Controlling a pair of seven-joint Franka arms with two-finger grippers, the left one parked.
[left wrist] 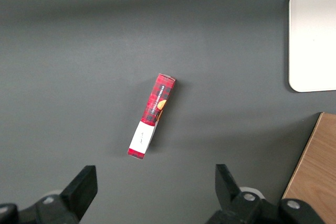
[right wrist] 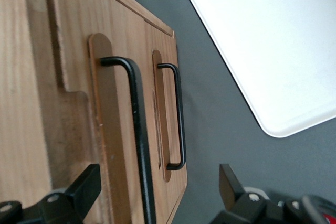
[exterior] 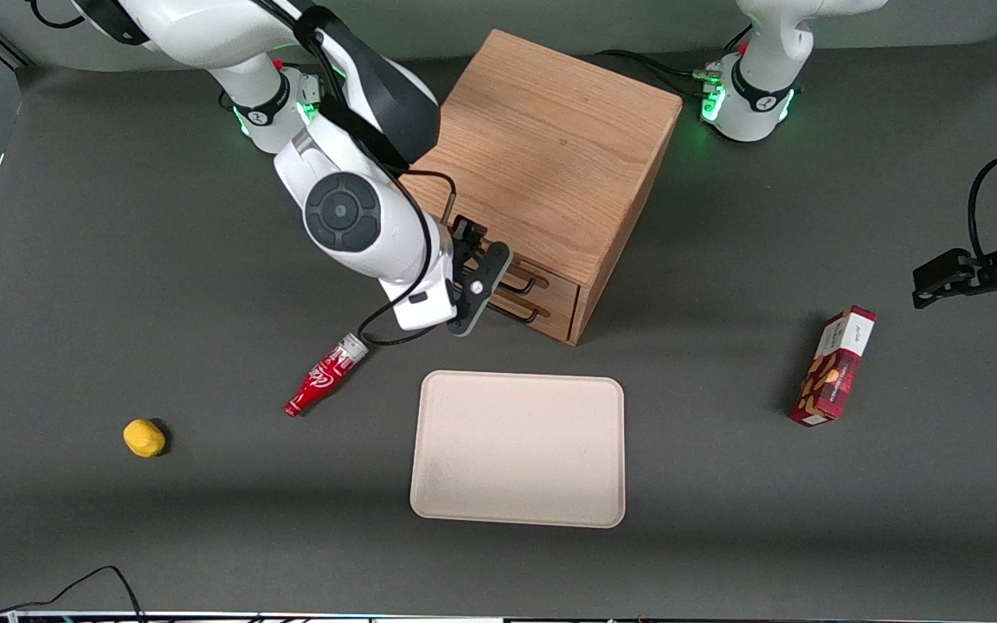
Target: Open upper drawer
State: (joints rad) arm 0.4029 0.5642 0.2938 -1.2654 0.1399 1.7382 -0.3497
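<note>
- Our end effector [exterior: 483, 290] hangs right in front of the oak cabinet [exterior: 542, 156], at its drawer faces. Fingers spread apart, holding nothing.
- Upper drawer [right wrist: 113, 129] looks fully shut, flush with the cabinet front. Its black handle [right wrist: 137, 129] runs between our fingertips in the wrist view, but we're not yet closed on it.
- Lower drawer handle [right wrist: 178, 114] sits just beside it and looks identical, so that's the likely mix-up.
- Our plan for doing it well: centre the higher bar between the pads, ease in until it's well inside, clamp, then pull straight out along the drawer's travel. An angled pull would probably bind the drawer or drag the cabinet across the desk [exterior: 118, 285].
- Cream tray [exterior: 518, 448] lies at roughly 6 o'clock from the cabinet, nearer the front camera, nothing in it.
- Drawer contents: can't tell, both shut.
- Red bottle [exterior: 325, 375] lies on the desk near the end effector, clear of the pull path, we judge.
</note>
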